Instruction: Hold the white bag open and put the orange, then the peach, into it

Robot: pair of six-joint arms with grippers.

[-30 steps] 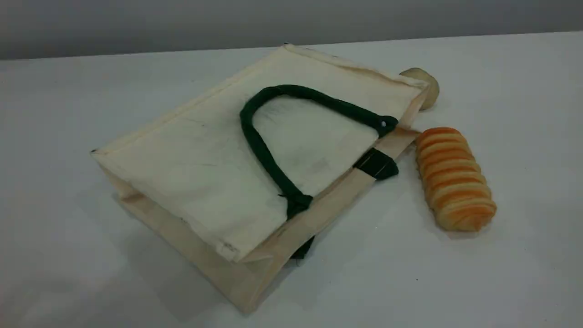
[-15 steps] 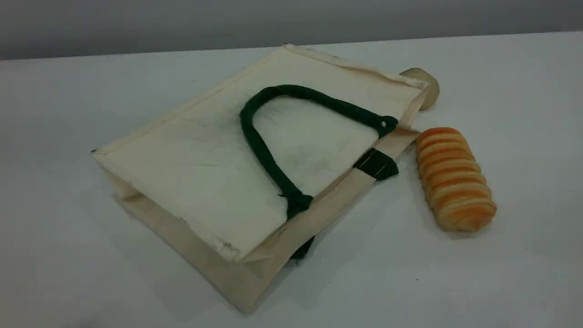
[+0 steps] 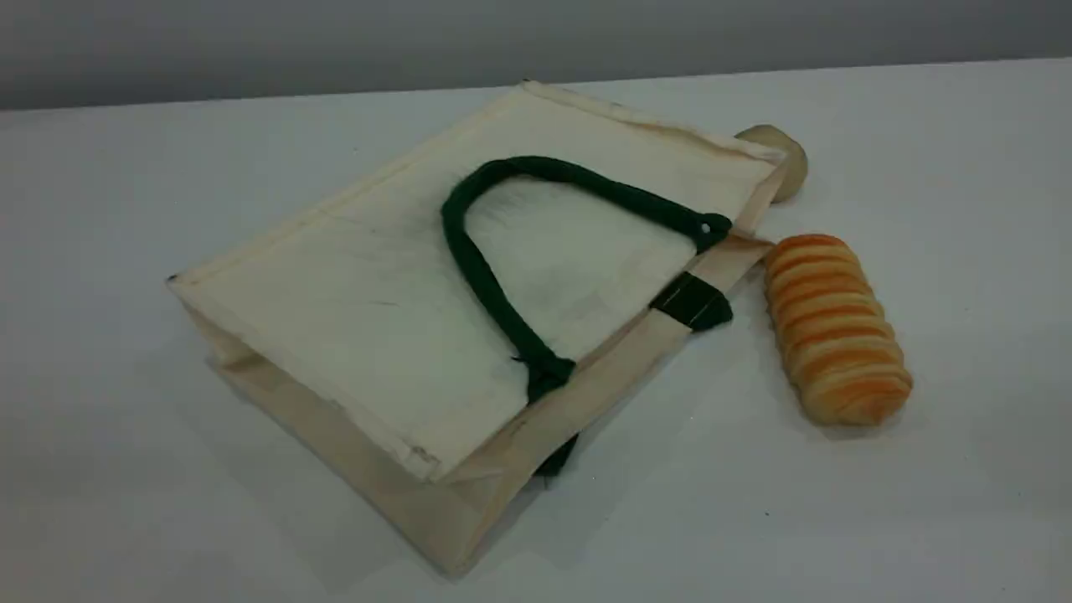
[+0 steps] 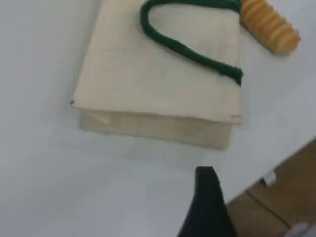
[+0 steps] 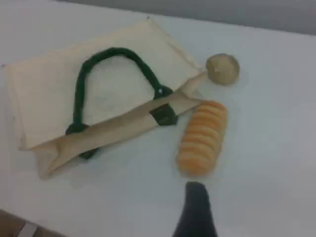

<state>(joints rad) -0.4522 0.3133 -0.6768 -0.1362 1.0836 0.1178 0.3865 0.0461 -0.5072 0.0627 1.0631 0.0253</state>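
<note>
The white bag [image 3: 352,285] lies flat on the table with its mouth toward the right and its dark green handle [image 3: 469,251] folded over its top face. It shows too in the left wrist view as the white bag [image 4: 148,79] and in the right wrist view as the white bag [image 5: 44,94]. The orange and the peach are out of view. Each wrist view shows one dark fingertip [image 4: 205,180] [image 5: 195,195] above bare table, apart from the bag, with nothing held. Neither arm appears in the scene view.
An orange-striped bread loaf [image 3: 833,327] [image 5: 202,136] lies right of the bag's mouth. A beige round thing [image 3: 783,155] [image 5: 222,68] sits at the bag's far right corner. The table's edge and brown floor [image 4: 286,197] show near the left gripper.
</note>
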